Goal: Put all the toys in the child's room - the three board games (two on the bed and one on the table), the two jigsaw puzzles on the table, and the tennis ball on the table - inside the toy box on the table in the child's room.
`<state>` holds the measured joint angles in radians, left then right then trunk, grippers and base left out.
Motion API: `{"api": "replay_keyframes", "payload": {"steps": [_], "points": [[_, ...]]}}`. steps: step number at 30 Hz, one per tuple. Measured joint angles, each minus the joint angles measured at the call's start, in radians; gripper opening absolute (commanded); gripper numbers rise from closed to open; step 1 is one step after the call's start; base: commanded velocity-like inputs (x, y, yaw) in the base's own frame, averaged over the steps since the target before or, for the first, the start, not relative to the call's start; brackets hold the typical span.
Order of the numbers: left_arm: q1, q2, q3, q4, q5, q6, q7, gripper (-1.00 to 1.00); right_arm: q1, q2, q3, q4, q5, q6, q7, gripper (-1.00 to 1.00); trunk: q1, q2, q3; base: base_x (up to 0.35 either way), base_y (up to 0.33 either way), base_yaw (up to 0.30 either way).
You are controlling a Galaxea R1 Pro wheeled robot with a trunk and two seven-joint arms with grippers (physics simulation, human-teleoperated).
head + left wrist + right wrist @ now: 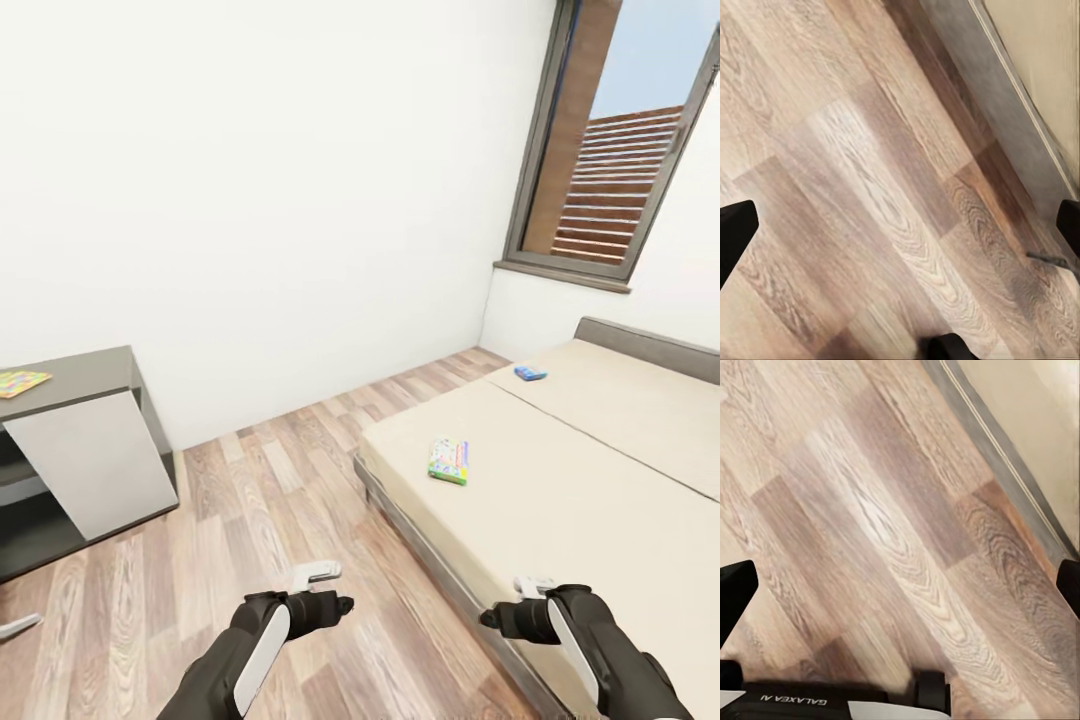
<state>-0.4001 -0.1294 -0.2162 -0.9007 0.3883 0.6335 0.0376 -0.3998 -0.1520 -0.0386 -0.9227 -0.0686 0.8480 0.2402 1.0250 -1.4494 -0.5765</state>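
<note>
Here the white walls [250,180] and the wood plank floor [270,500] take up most of the head view, with one dark-framed window [610,140] at the upper right. One bed [600,480] with a beige mattress and a grey frame runs along the right side. At the left edge stands one table [90,375], a grey top over dark sides with a white front panel.

Two board games lie on the bed, well apart from each other: a pale green-white box [449,461] near the mattress's near-left part, and a smaller blue box [530,374] farther back toward the headboard. One jigsaw puzzle [20,382] lies flat on the table top at the picture's edge.

Two arms reach forward low in the head view. The left gripper [345,604] hangs over bare floor; the right gripper [487,619] hangs by the bed's near edge. In each wrist view, the dark fingertips [735,232] [735,596] stand spread wide at opposite edges, with only floor planks between them and nothing held.
</note>
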Motion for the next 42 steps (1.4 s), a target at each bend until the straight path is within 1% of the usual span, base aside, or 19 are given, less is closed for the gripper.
{"api": "replay_keyframes", "payload": {"steps": [8,15,20,21,24,26,33,42], "points": [[0.0,-0.001,-0.001,-0.003,0.001,0.0,-0.002,1.0,0.0,-0.005,-0.001,0.0,0.0,0.001,0.0,1.0,0.0,0.0,-0.005,0.0,0.0,-0.256],[0.0,-0.003,-0.002,-0.005,0.003,0.0,-0.003,1.0,0.0,-0.008,-0.002,0.0,0.0,-0.001,0.001,1.0,0.0,0.0,-0.008,0.0,0.0,-0.123],[0.0,-0.001,-0.002,-0.004,0.014,0.0,-0.002,1.0,0.001,-0.009,-0.003,0.0,0.0,-0.005,0.003,1.0,0.0,0.0,-0.008,0.0,0.0,-0.047],[-0.005,-0.003,-0.003,-0.009,0.021,0.006,-0.007,1.0,-0.005,-0.011,-0.009,-0.005,-0.005,0.001,0.009,1.0,0.0,0.0,-0.008,0.0,0.0,0.0],[-0.022,-0.004,-0.001,-0.026,0.023,0.016,-0.022,1.0,-0.022,-0.011,-0.025,-0.022,-0.014,0.005,0.022,1.0,0.0,0.0,-0.008,0.0,0.0,0.0],[-0.03,-0.004,-0.001,-0.038,0.023,0.016,-0.026,1.0,-0.033,-0.011,-0.025,-0.033,-0.014,0.005,0.022,1.0,0.0,0.0,-0.008,0.0,0.0,0.0],[-0.031,-0.004,-0.001,-0.072,0.023,0.016,-0.026,1.0,-0.073,-0.011,-0.025,-0.073,-0.014,0.005,0.022,1.0,0.0,0.0,-0.009,0.0,0.0,0.0],[-0.031,-0.004,-0.001,-0.072,0.023,0.016,-0.026,1.0,-0.074,-0.011,-0.025,-0.074,-0.014,0.005,0.022,1.0,0.0,0.0,-0.009,0.0,0.0,0.0]]}}
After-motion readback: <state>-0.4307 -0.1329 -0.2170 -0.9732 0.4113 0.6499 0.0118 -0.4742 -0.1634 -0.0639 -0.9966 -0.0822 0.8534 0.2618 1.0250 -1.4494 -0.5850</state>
